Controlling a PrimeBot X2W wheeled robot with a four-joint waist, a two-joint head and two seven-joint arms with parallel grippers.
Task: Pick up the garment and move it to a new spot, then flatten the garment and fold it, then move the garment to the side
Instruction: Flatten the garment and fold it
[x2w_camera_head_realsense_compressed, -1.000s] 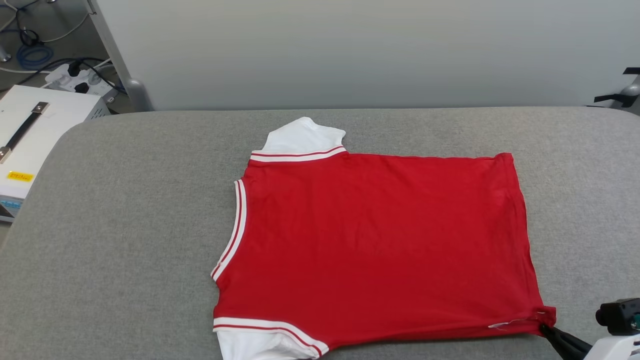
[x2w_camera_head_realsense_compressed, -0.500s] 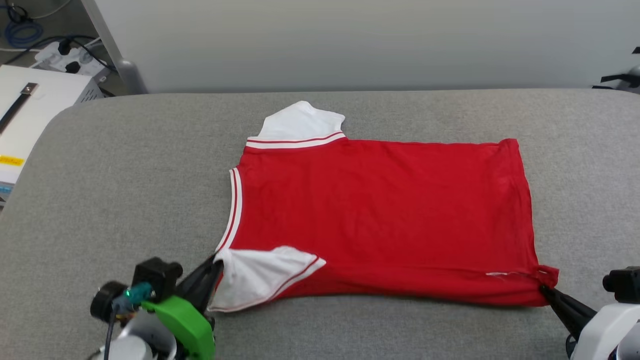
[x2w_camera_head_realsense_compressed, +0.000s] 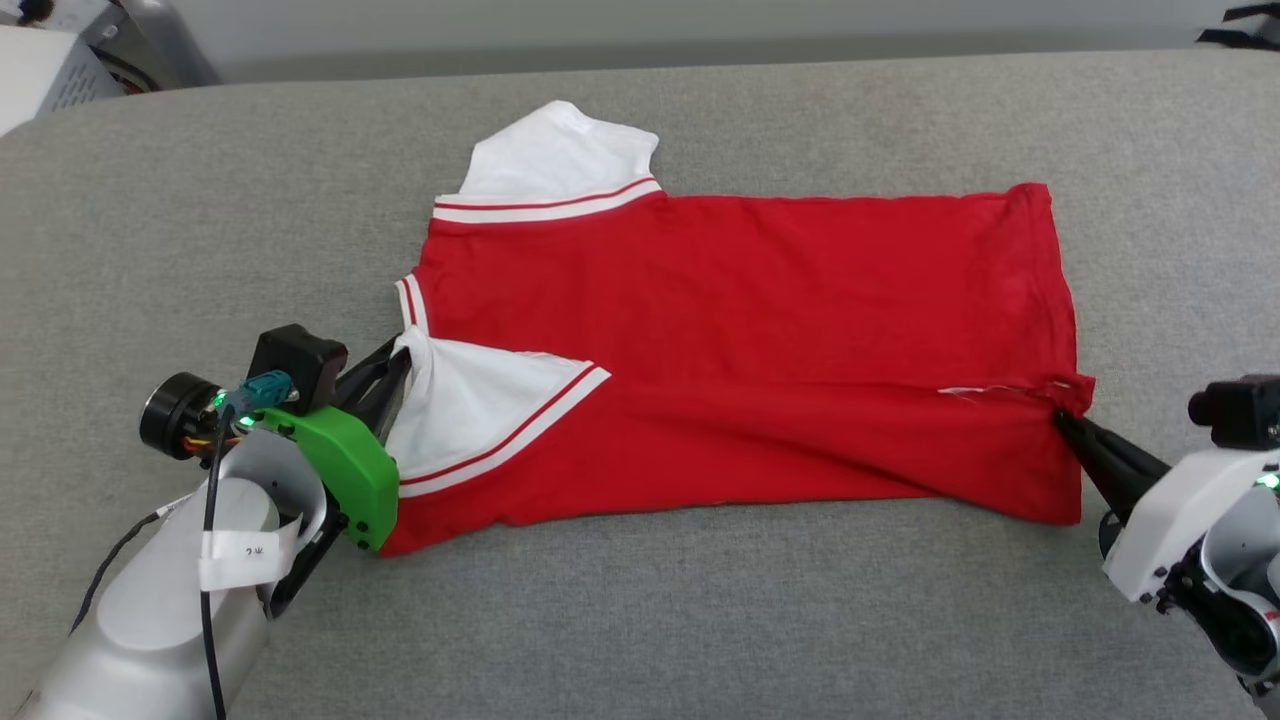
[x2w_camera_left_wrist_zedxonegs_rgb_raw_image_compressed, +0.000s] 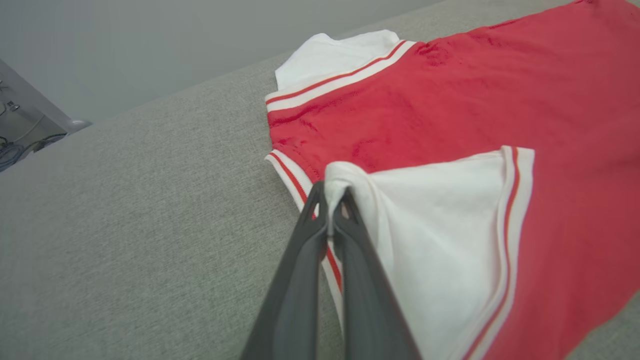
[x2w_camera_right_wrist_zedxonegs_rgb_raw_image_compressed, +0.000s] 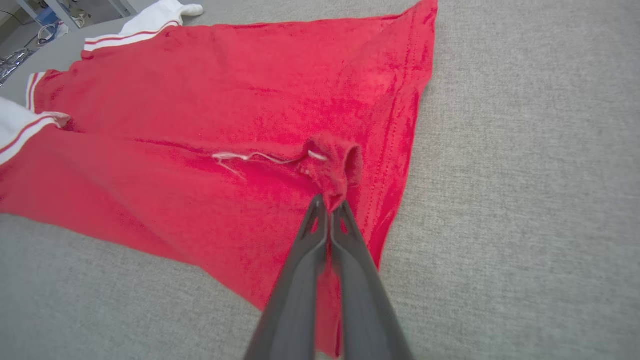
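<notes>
The garment (x2w_camera_head_realsense_compressed: 760, 300) is a red T-shirt with white sleeves and striped trim, lying back-up on the grey padded table (x2w_camera_head_realsense_compressed: 700, 620). Its near long edge is lifted and folded over onto the body. My left gripper (x2w_camera_head_realsense_compressed: 398, 350) is shut on the tip of the near white sleeve (x2w_camera_left_wrist_zedxonegs_rgb_raw_image_compressed: 430, 225), which now lies turned over the red cloth. My right gripper (x2w_camera_head_realsense_compressed: 1062, 418) is shut on the near hem corner (x2w_camera_right_wrist_zedxonegs_rgb_raw_image_compressed: 332, 170), bunched at the fingertips. The far white sleeve (x2w_camera_head_realsense_compressed: 555, 155) lies flat at the back. The print is hidden.
The grey table's surface extends on all sides of the garment. A white box (x2w_camera_head_realsense_compressed: 45, 65) stands off the table's far left corner. A grey wall runs behind the table's far edge.
Both grippers have carried the garment's near edge away from me, folding the near sleeve and hem over the body. The head camera has tilted down and the left arm has come into view.
</notes>
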